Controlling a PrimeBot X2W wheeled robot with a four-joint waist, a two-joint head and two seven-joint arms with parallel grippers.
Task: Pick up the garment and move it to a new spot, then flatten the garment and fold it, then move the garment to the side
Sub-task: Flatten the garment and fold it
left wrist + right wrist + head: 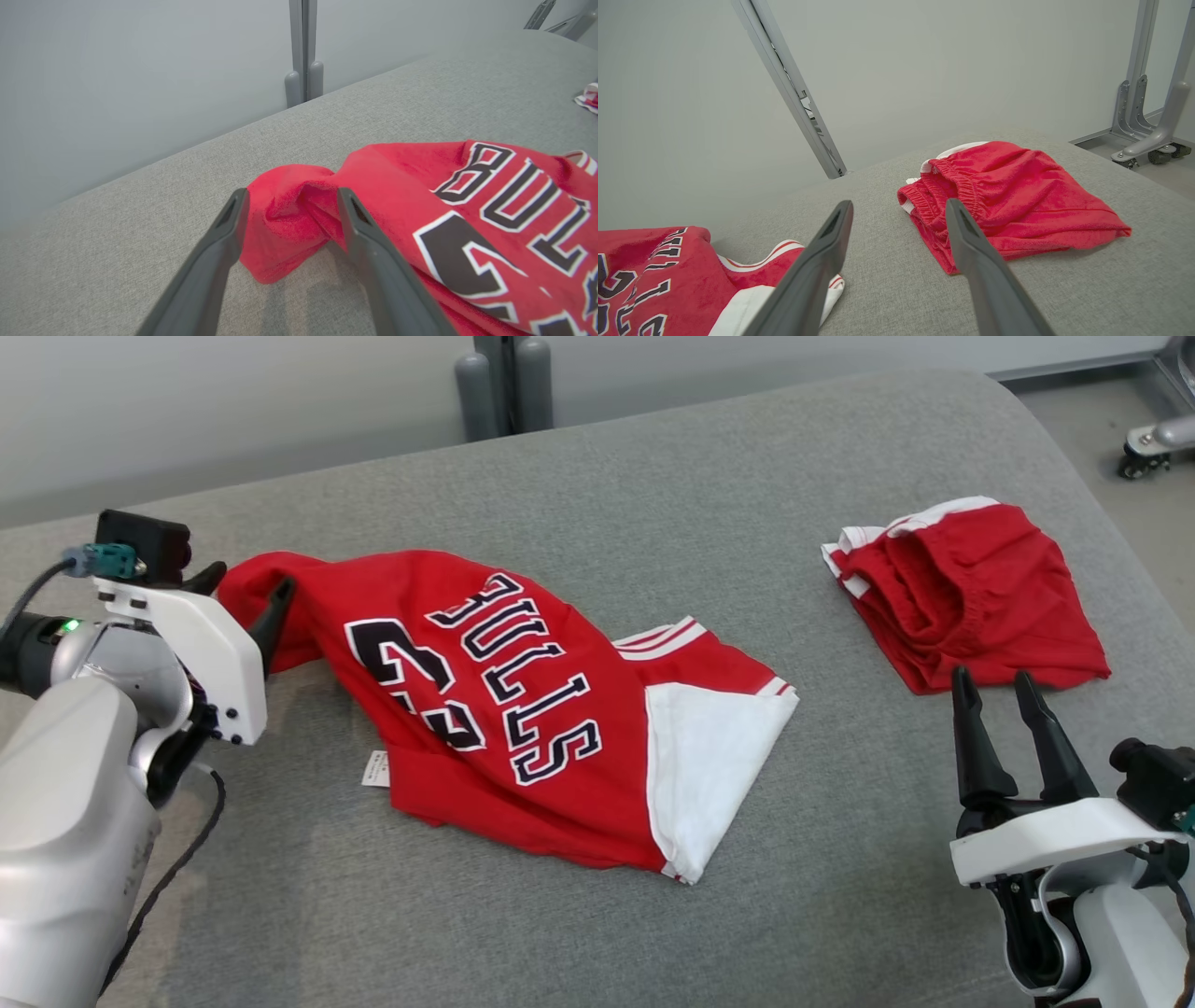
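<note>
The left gripper [292,193] is standing with its two long dark fingers spread wide around a bunched corner of the red basketball jersey [523,709], the cloth sitting loosely between them rather than being pinched. That corner is rising in a small hump off the grey fabric-covered surface [653,476], while the rest of the jersey is lying rumpled across the middle of the surface, its black-and-white BULLS lettering and number facing up, a white inner panel folded over at the end nearer the right arm, and a small white tag [375,769] poking out at its near edge.

The right gripper [992,679] is hovering low over the surface with its jaws wide apart and holding nothing, its fingertips pointing at the crumpled red shorts with white trim [971,607], which are lying well apart from the jersey on the robot's right. Beyond the far edge, a grey metal post [504,383] is standing against the pale wall.
</note>
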